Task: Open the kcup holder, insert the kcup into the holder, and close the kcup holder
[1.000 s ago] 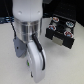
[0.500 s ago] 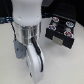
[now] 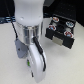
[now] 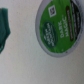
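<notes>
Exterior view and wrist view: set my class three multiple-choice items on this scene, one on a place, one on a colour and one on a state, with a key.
1. In the exterior view, where does the kcup holder stand relative to the arm?
A. on that view's left
B. on that view's right
C. hidden behind it

2. In the wrist view, what colour is the top of the kcup?
A. red
B. green
C. blue

3. How is the holder's tray?
A. slid out, slots showing
B. shut flush
C. removed, lying upside down

Key:
1 B: the black box sits on the right of the white arm.
2 B: the lid is green with white print.
3 A: pods show from above in the round slots.
</notes>
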